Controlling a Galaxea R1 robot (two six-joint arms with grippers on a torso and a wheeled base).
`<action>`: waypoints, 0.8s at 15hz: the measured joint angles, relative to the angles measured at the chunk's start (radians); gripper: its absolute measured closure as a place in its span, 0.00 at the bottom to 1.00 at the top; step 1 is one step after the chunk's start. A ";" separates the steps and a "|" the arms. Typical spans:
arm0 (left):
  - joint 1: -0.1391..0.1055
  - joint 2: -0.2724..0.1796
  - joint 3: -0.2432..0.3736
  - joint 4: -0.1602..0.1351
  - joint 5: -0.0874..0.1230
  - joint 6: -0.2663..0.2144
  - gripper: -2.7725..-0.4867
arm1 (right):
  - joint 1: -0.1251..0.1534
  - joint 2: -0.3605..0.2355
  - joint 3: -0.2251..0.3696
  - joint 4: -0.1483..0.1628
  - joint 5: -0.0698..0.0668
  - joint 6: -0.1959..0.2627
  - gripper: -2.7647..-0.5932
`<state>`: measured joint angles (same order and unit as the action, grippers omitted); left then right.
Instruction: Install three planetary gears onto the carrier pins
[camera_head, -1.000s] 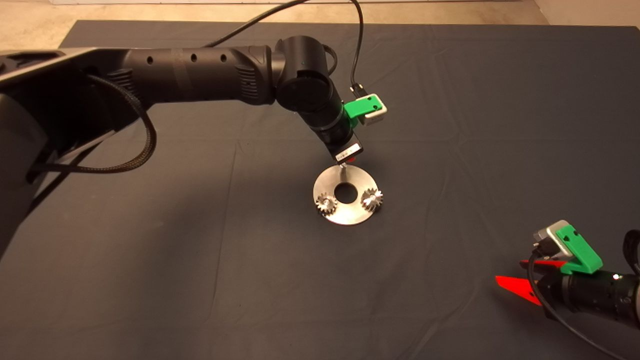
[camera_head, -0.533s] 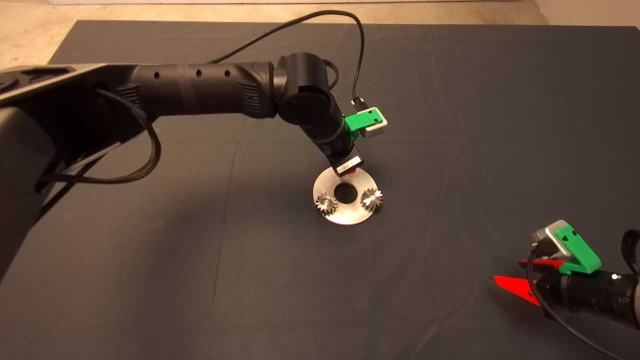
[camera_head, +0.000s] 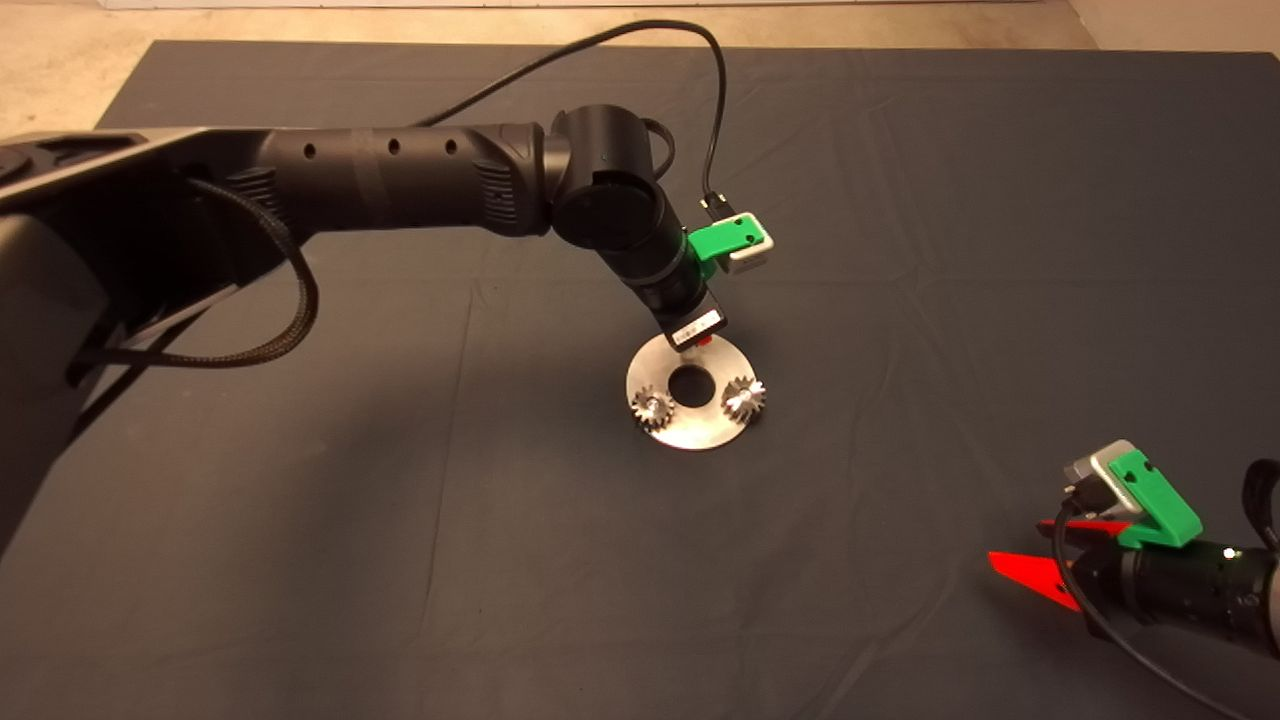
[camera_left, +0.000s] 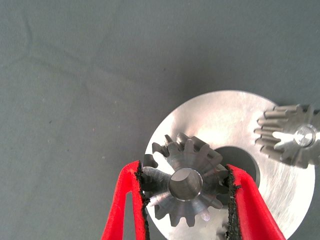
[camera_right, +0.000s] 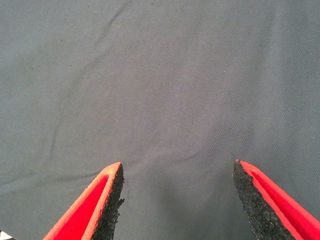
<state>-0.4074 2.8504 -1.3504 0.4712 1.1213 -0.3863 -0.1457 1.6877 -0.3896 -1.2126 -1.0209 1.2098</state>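
Observation:
A flat round silver plate with a large centre hole lies mid-mat. Two planetary gears sit on carrier pins on its near side, each pin's bright tip showing in the gear's centre. My left gripper hangs over the plate's far side, shut on a third gear. In the left wrist view this gear is held by its teeth between both pads, just above the plate, with a seated gear beside it. The pin under it is hidden. My right gripper rests open at the lower right.
The dark mat spreads wide on all sides of the plate. A black cable loops above the left wrist. The right wrist view holds only bare mat between the open fingers.
The left gripper came down and slightly nearer over the plate's far side. The bare pin seen a second ago is now covered by it. The right arm stayed put.

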 joint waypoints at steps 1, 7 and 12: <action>0.000 -0.005 0.000 0.000 -0.005 0.000 0.95 | 0.000 0.000 0.000 0.000 0.000 0.000 0.53; 0.022 -0.016 -0.005 0.004 -0.018 0.003 0.95 | 0.000 0.000 0.000 0.000 0.000 0.000 0.53; 0.025 -0.016 -0.022 0.007 -0.043 0.010 0.95 | 0.000 0.000 0.000 0.000 0.000 0.000 0.53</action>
<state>-0.3828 2.8345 -1.3723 0.4781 1.0785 -0.3766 -0.1457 1.6874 -0.3896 -1.2128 -1.0213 1.2098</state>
